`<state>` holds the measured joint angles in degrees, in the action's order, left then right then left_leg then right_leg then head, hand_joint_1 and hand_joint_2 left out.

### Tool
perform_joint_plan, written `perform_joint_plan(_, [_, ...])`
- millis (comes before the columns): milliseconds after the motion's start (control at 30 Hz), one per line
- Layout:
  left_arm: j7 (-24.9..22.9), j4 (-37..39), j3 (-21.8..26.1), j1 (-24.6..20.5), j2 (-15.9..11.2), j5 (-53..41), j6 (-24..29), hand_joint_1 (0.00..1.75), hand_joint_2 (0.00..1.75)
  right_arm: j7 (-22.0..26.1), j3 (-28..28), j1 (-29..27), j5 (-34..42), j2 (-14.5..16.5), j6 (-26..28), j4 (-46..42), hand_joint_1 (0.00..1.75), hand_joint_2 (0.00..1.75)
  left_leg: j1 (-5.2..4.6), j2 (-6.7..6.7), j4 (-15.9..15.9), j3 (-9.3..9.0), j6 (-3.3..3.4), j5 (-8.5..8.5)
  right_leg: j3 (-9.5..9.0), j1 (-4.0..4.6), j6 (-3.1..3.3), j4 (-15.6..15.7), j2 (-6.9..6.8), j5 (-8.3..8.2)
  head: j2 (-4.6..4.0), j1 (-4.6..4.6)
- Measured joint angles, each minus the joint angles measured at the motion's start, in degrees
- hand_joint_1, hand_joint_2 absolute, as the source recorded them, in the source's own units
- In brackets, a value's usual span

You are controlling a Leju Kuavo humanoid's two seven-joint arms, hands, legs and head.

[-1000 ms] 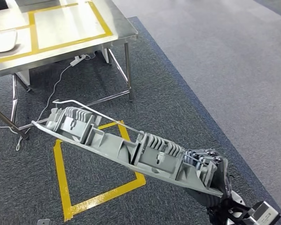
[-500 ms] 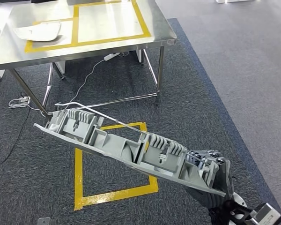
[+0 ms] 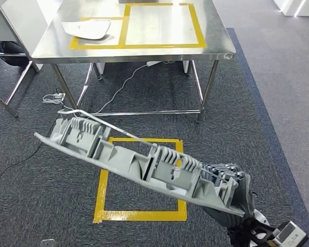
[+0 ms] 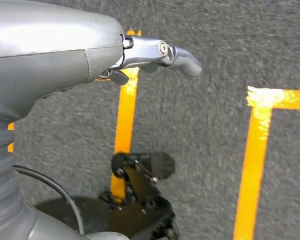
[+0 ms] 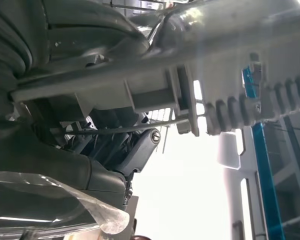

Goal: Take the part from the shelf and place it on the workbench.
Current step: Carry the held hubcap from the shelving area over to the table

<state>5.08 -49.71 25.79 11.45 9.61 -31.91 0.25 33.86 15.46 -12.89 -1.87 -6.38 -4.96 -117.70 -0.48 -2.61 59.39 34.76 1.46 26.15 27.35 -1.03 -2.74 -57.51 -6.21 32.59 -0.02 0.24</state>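
The part (image 3: 137, 162), a long grey ribbed plastic piece, hangs tilted over carpet and a yellow floor square (image 3: 141, 177), short of the steel workbench (image 3: 215, 43) where a white piece (image 3: 87, 28) lies. The right hand (image 3: 233, 198) grips its near end. The left hand (image 4: 58, 50) hangs over the carpet, fingers extended, holding nothing. Right wrist view: fingers (image 5: 141, 145) curl around the part's edge.

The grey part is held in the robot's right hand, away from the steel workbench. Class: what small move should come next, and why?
Probably a step forward toward the workbench. The right hand grips one end of the part, which hangs over the yellow floor square, short of the bench. The taped-off area looks free.
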Motion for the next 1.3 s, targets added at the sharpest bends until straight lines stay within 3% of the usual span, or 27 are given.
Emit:
perform_joint_plan(67, [0.01,-0.01,0.05,0.09,0.00,0.00,0.04,0.00,1.75,0.03,0.02,0.05,0.01,0.00,0.00,-0.01,1.75,1.75,0.37,0.68,-0.61,-0.50,0.62,-0.03,1.23,-0.09,-0.43,-2.96,2.83,1.81,0.00,0.28])
perform_joint_plan(100, [0.02,-0.01,0.07,0.03,0.01,0.00,0.06,0.00,1.75,0.06,0.03,0.03,0.03,0.00,0.01,-0.01,1.75,1.75,0.44,0.96,-0.70,-0.64,0.86,0.07,3.20,-0.16,-0.50,-6.37,4.57,3.34,0.00,0.48])
perform_joint_plan(167, [0.02,-0.01,0.07,-0.20,0.01,0.00,0.07,0.00,1.75,0.08,0.08,-0.12,0.03,-0.01,0.02,0.01,1.75,1.75,0.39,1.63,-0.70,-0.92,1.21,0.42,8.42,-0.13,-0.50,-14.45,5.96,5.90,0.00,0.68])
perform_joint_plan(200, [0.02,-0.01,0.06,-0.24,0.03,0.00,0.03,0.00,1.75,0.06,0.10,-0.18,0.03,-0.01,0.02,0.02,1.75,1.75,0.32,1.99,-0.70,-1.19,1.28,0.66,10.38,-0.09,-0.45,-16.72,6.07,5.73,0.00,0.72])
perform_joint_plan(233, [0.02,-0.01,0.05,-0.25,0.07,0.00,0.01,0.00,1.75,0.04,0.12,-0.22,0.02,-0.02,0.02,0.02,1.75,1.75,0.27,2.33,-0.69,-1.60,1.28,0.96,11.26,-0.06,-0.36,-16.67,6.08,4.20,0.00,0.75])
perform_joint_plan(300, [0.02,-0.01,0.05,-0.20,0.11,0.00,-0.03,0.00,1.75,0.02,0.16,-0.23,0.03,-0.02,0.02,0.02,1.75,1.75,0.22,2.89,-0.68,-2.63,1.06,1.70,9.75,-0.03,0.05,-10.13,6.10,-1.51,0.00,0.77])
perform_joint_plan(367, [0.01,-0.01,0.05,-0.26,0.13,0.00,-0.03,0.00,1.75,0.02,0.22,-0.18,0.04,-0.02,0.02,0.02,1.75,1.75,0.05,3.25,-0.54,-3.20,0.55,2.43,7.19,0.14,0.51,-3.42,6.18,-4.96,0.00,0.69])
perform_joint_plan(400, [0.01,-0.01,0.05,-0.29,0.13,0.00,-0.03,0.00,1.75,0.02,0.24,-0.18,0.04,-0.02,0.02,0.02,1.75,1.75,0.01,3.36,-0.50,-3.22,0.26,2.64,6.50,0.25,0.73,-1.94,6.25,-5.29,0.00,0.63])
perform_joint_plan(500, [0.00,-0.02,0.05,-0.35,0.07,0.00,-0.02,0.00,1.75,0.02,0.26,-0.23,0.02,-0.02,0.01,0.01,1.75,1.75,0.16,3.43,-0.36,-3.31,-0.64,3.04,5.82,0.29,1.48,-1.29,6.38,-5.03,0.00,0.51])
perform_joint_plan(567, [0.01,-0.04,0.04,-0.42,0.02,-0.01,0.01,0.00,1.75,0.03,0.26,-0.18,0.02,-0.01,0.01,0.01,1.75,1.75,0.29,3.34,2.32,-2.33,-1.39,4.72,5.33,0.01,2.12,-0.93,6.20,-4.95,0.00,0.24])
perform_joint_plan(667, [0.01,-0.04,0.01,-0.37,0.03,-0.01,0.02,0.00,1.75,0.03,0.26,-0.18,0.03,-0.01,0.02,0.01,1.75,1.75,0.80,3.27,13.21,3.26,-2.25,9.41,4.85,-0.08,2.71,-0.85,5.89,-4.50,0.00,0.01])
perform_joint_plan(700, [0.00,-0.03,0.01,-0.29,0.03,0.00,0.02,0.00,1.75,0.02,0.26,-0.20,0.03,-0.02,0.02,0.02,1.75,1.75,0.97,3.26,15.64,4.75,-2.42,9.77,4.68,-0.10,2.73,-0.85,5.89,-4.33,0.00,0.01])
perform_joint_plan(733, [0.00,-0.03,0.01,-0.22,0.01,0.00,0.02,0.00,1.75,0.02,0.25,-0.21,0.04,-0.02,0.02,0.02,1.75,1.75,1.09,3.25,15.91,5.24,-2.52,8.88,4.45,-0.13,2.65,-0.85,5.92,-4.15,0.00,0.00])
perform_joint_plan(800, [0.00,-0.03,0.01,-0.13,-0.04,0.00,0.02,0.00,1.75,0.02,0.24,-0.22,0.05,-0.02,0.02,0.02,1.75,1.75,1.28,3.19,9.99,3.05,-2.52,4.21,3.68,-0.24,2.32,-0.86,6.00,-3.66,0.00,0.00])
perform_joint_plan(867, [0.00,-0.03,0.00,-0.20,-0.06,0.00,0.01,0.00,1.75,0.01,0.24,-0.18,0.05,-0.02,0.02,0.02,1.75,1.75,1.15,3.09,2.84,-0.11,-2.25,1.21,3.30,-0.16,1.69,-0.90,6.04,-3.07,0.00,-0.04])
perform_joint_plan(933, [-0.01,-0.03,-0.01,-0.29,-0.05,0.00,0.00,0.00,1.75,0.02,0.25,-0.11,0.05,-0.01,0.02,0.02,1.75,1.75,0.85,3.06,0.34,-1.22,-1.67,1.29,3.36,-0.03,0.97,-0.81,6.05,-2.75,0.01,0.08])
perform_joint_plan(1000, [-0.03,-0.03,-0.02,-0.21,-0.03,0.00,-0.01,0.00,1.75,0.02,0.27,-0.09,0.04,-0.02,0.02,0.02,1.75,1.75,0.81,3.08,-0.05,-1.34,-0.85,1.32,3.20,-0.16,0.31,-0.62,6.04,-2.62,0.01,0.25])
perform_joint_plan(1067, [-0.02,-0.03,0.02,-0.14,-0.04,0.00,0.02,0.00,1.75,0.02,0.32,-0.06,0.02,-0.02,0.02,0.02,1.75,1.75,0.98,3.06,-0.46,-1.72,-0.05,1.19,3.93,-0.22,-0.16,-2.45,6.06,-1.37,0.01,0.46])
perform_joint_plan(1167, [-0.01,-0.03,0.07,-0.27,-0.07,0.00,0.07,0.00,1.75,0.05,0.38,-0.05,0.03,-0.02,0.02,0.02,1.75,1.75,0.87,3.05,-0.62,-2.04,0.83,1.42,9.70,-0.16,-0.39,-13.04,6.12,3.10,0.01,0.87])
perform_joint_plan(1200, [-0.01,-0.03,0.07,-0.27,-0.03,0.00,0.04,0.00,1.75,0.04,0.39,-0.10,0.03,-0.02,0.02,0.02,1.75,1.75,0.74,3.06,-0.62,-2.14,1.00,1.56,11.67,-0.15,-0.41,-16.08,6.12,3.73,0.00,0.92])
perform_joint_plan(1233, [-0.01,-0.03,0.07,-0.24,-0.02,0.00,0.01,0.00,1.75,0.03,0.40,-0.13,0.03,-0.02,0.02,0.02,1.75,1.75,0.64,3.10,-0.62,-2.32,1.09,1.72,12.69,-0.13,-0.37,-17.02,6.12,3.13,0.00,0.93])
perform_joint_plan(1267, [-0.01,-0.03,0.07,-0.21,0.00,0.00,-0.02,0.00,1.75,0.02,0.41,-0.15,0.03,-0.02,0.02,0.02,1.75,1.75,0.54,3.15,-0.61,-2.60,1.11,1.91,12.56,-0.10,-0.23,-15.65,6.12,1.37,0.00,0.93])
perform_joint_plan(1300, [-0.01,-0.03,0.06,-0.19,0.02,0.00,-0.02,0.00,1.75,0.02,0.41,-0.15,0.03,-0.02,0.02,0.02,1.75,1.75,0.47,3.21,-0.61,-2.97,1.07,2.15,11.37,-0.06,0.01,-12.27,6.12,-1.14,0.00,0.94])
